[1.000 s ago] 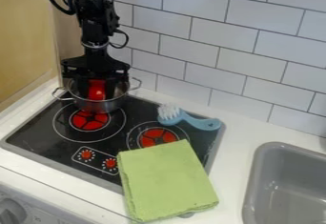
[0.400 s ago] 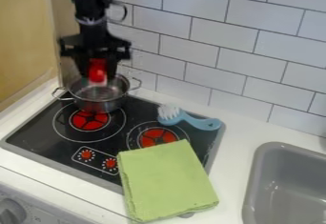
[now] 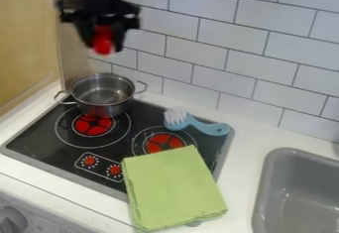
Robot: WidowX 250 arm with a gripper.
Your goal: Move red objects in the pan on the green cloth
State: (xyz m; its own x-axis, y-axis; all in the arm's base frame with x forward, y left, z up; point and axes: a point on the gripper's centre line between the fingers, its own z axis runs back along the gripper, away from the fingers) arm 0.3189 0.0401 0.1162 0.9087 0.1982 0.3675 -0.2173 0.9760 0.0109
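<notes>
1. Gripper (image 3: 102, 39) and red obj. (image 3: 102, 47) have been raised since prev. frame: obj. was just over pan mouth, now well above it.
2. Obj. is clamped betw. the fingers, one on each side; held in air above pan (image 3: 104, 109), in front of tile wall (image 3: 179, 63). Transfer to green cloth (image 3: 173, 187) not yet made.
3. Risks (judged): obj. may be dropped if grip is off-centre or slips on smooth surface; brush (image 3: 210, 128) or pan handle may be clipped if travel is too low; obj. may be rolled off cloth if let go too high.
4. Materials: pan thin, shiny metal, round, w/ two loop handles; cloth matte, soft, folded approx. rectangular; brush w/ curved blue handle, pale bristles; stovetop (image 3: 43, 143) flat, glossy black.
</notes>
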